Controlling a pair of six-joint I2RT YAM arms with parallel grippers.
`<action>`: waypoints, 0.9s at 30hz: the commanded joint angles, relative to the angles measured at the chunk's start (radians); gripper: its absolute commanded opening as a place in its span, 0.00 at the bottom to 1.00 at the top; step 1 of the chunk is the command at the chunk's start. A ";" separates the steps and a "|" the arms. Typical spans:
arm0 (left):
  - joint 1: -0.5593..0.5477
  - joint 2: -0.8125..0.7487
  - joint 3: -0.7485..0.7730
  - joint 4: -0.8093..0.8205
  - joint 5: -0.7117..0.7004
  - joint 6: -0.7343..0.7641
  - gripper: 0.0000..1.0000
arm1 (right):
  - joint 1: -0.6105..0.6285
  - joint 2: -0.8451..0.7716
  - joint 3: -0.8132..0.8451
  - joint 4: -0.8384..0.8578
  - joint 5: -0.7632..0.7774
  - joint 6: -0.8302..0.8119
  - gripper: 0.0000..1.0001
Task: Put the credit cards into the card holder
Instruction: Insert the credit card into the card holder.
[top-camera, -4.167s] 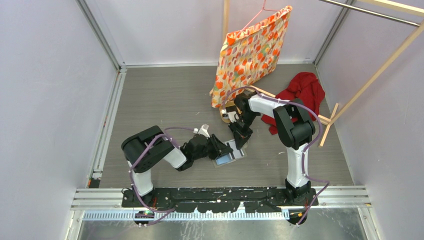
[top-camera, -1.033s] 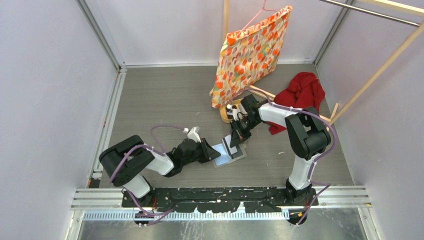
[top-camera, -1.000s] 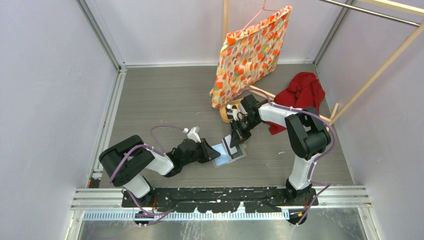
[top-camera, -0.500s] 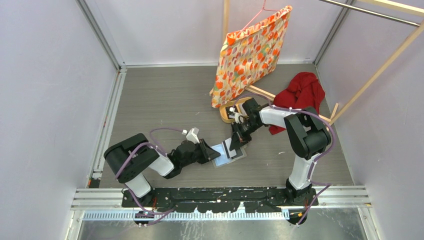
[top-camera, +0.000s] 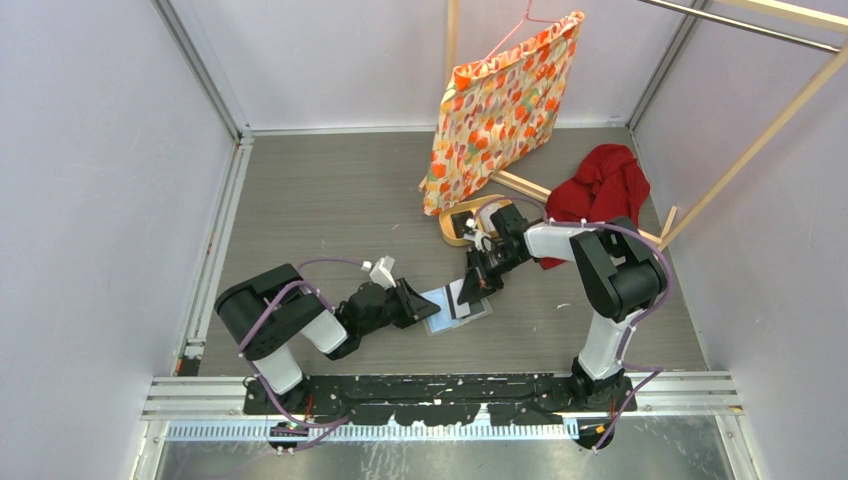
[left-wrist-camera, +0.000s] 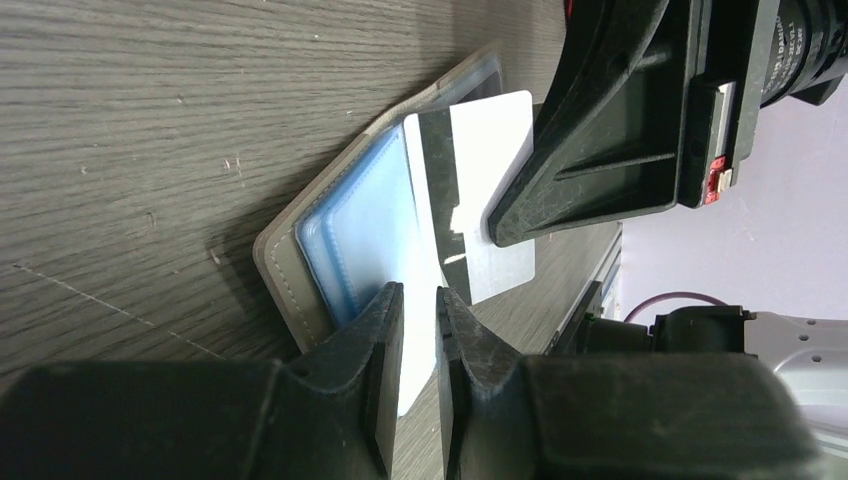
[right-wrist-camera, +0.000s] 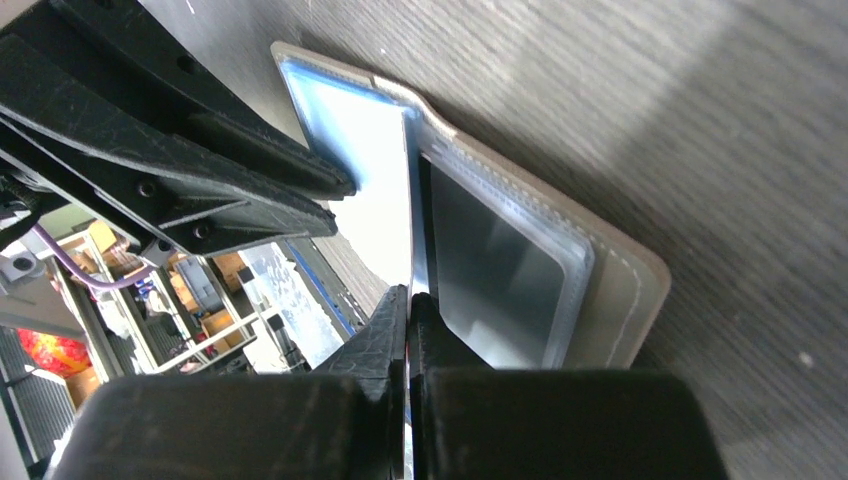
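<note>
The card holder lies open on the grey floor, grey-olive outside and pale blue inside. My right gripper is shut on a white credit card with a black stripe. It holds the card on edge, with the lower edge at the holder's fold. In the right wrist view the card is edge-on between my fingertips, next to a dark card in a clear pocket. My left gripper is nearly closed on the holder's pale inner flap.
An oval tan wooden tray lies just behind the right wrist. A patterned cloth on a hanger hangs behind it. A red cloth and wooden rack bars are at the right. Walls enclose the floor.
My right gripper has turned and shifted a little at the open holder. The left arm's elbow has shifted, and its gripper has moved left to the holder's left edge.
</note>
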 joint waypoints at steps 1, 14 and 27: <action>0.014 0.026 -0.033 0.014 -0.007 0.013 0.21 | -0.007 -0.075 -0.043 0.058 0.032 0.043 0.02; 0.020 0.027 -0.029 0.039 0.018 0.028 0.22 | 0.014 -0.050 -0.048 0.062 -0.029 0.039 0.05; 0.025 0.026 -0.035 0.065 0.034 0.029 0.24 | 0.026 0.025 0.016 0.015 -0.059 -0.012 0.09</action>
